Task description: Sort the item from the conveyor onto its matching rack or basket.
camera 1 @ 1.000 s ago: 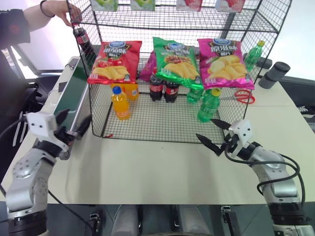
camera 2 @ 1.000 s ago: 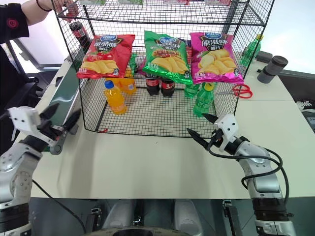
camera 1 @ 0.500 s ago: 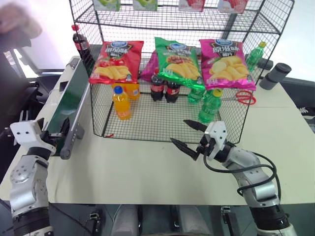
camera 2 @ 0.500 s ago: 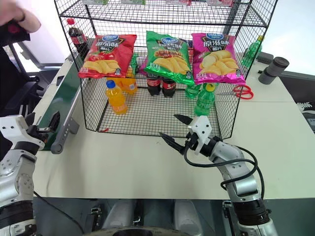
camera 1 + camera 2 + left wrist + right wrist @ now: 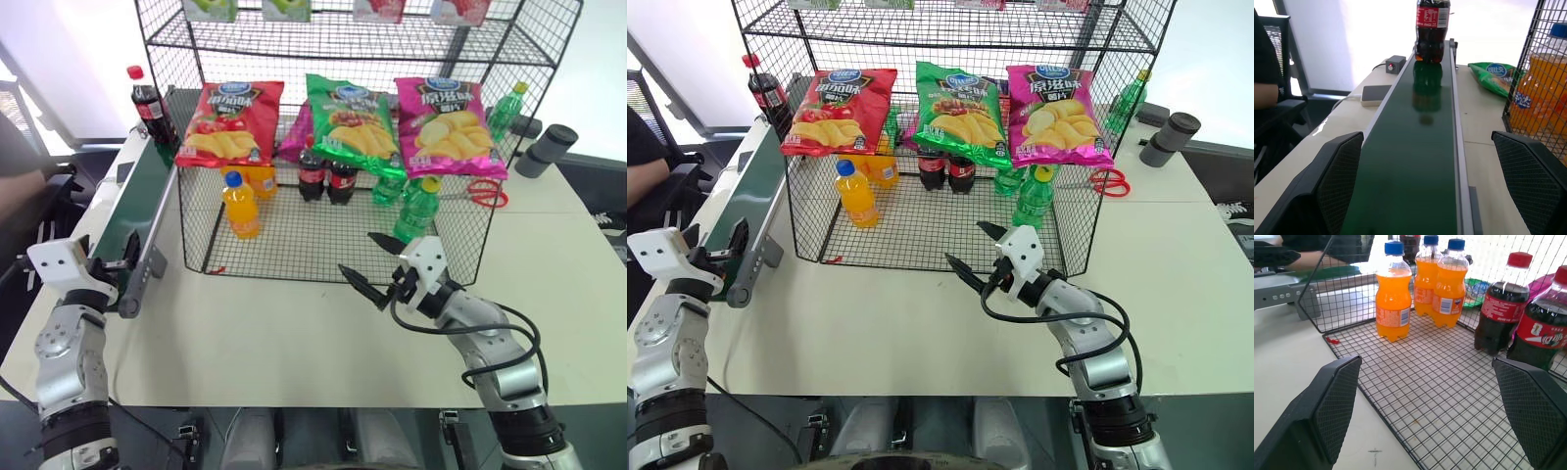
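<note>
Cola bottle (image 5: 1432, 30) upright at conveyor (image 5: 1415, 161) far end, well ahead of left tool (image 5: 1435, 188), released. Right tool (image 5: 380, 266) released, facing rack (image 5: 294, 245) tray.

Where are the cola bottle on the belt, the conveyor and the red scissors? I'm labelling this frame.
cola bottle (image 5: 147, 101), left eye view, on its red label.
conveyor (image 5: 137, 203), left eye view, mid green belt.
red scissors (image 5: 484, 193), left eye view, on a handle.

three cola bottles (image 5: 147, 101), three orange soda bottles (image 5: 240, 205), three green bottles (image 5: 416, 210). three chip bags (image 5: 355, 119) hang on the rack. one pair of scissors (image 5: 477, 193).
</note>
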